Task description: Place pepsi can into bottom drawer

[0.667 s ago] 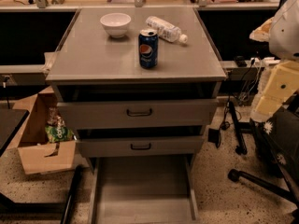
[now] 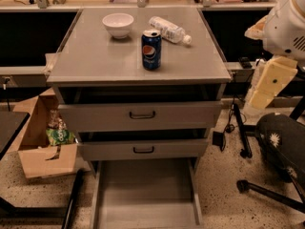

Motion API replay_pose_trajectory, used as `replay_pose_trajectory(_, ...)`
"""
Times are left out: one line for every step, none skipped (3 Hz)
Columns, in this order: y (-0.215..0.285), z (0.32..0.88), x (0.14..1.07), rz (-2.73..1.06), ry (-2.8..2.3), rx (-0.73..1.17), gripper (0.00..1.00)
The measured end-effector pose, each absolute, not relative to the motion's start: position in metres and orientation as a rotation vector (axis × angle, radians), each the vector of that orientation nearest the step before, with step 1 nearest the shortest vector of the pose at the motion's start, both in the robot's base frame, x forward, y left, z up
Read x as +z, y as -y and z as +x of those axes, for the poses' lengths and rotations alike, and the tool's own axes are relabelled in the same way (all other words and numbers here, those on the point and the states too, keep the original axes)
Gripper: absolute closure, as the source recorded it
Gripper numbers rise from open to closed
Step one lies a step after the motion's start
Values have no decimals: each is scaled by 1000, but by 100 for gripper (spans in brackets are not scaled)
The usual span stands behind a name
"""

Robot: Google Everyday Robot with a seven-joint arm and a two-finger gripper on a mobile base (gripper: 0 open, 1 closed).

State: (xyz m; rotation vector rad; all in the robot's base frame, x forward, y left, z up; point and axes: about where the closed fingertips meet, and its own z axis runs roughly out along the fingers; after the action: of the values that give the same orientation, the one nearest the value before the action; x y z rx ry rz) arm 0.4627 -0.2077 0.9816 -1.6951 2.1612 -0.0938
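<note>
Standing on cabinet top: pepsi can (image 2: 151,50), upright, silver top up, round logo facing the camera.
Can position: upper centre of frame, slightly right of the top's midline, closer to the front edge than to the back.
Can contact: stands free, nothing touches it.
Cabinet top: grey flat surface (image 2: 95,56), fills the upper middle of frame.
White bowl: (image 2: 118,24) up-left of the can, near but apart, upright.
Clear plastic bottle: (image 2: 169,30) lying on its side up-right of the can, white cap pointing to the lower right, close to the can but not touching.
Upper drawer: (image 2: 190,116) grey front with a dark handle, just under the top, dark gap above it.
Middle drawer: (image 2: 181,149) grey front with a dark handle, directly below the upper one, also with a dark gap above.
Bottom drawer: (image 2: 143,194) pulled out at bottom centre of frame, below both handled drawers; wide shallow grey tray with low side walls, near end cut off by the lower edge.
Gripper: (image 2: 269,84) cream-coloured piece at the right edge of frame, hanging under the white arm housing (image 2: 286,27), right of the cabinet, well apart from the can and the tray.
Gripper state: fully open.
Cardboard box: (image 2: 40,159) on the floor (image 2: 224,194) at lower left, beside the cabinet, green packet (image 2: 59,135) inside.
Office chair: (image 2: 281,140) dark seat and base legs at lower right, below the gripper.
</note>
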Motion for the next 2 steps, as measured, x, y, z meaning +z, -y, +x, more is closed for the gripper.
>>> replay_pose_trajectory(213,492,953,-1622,-2168,-48,0)
replay_pose_trajectory(210,505,957,-1595,-2135,-73,0)
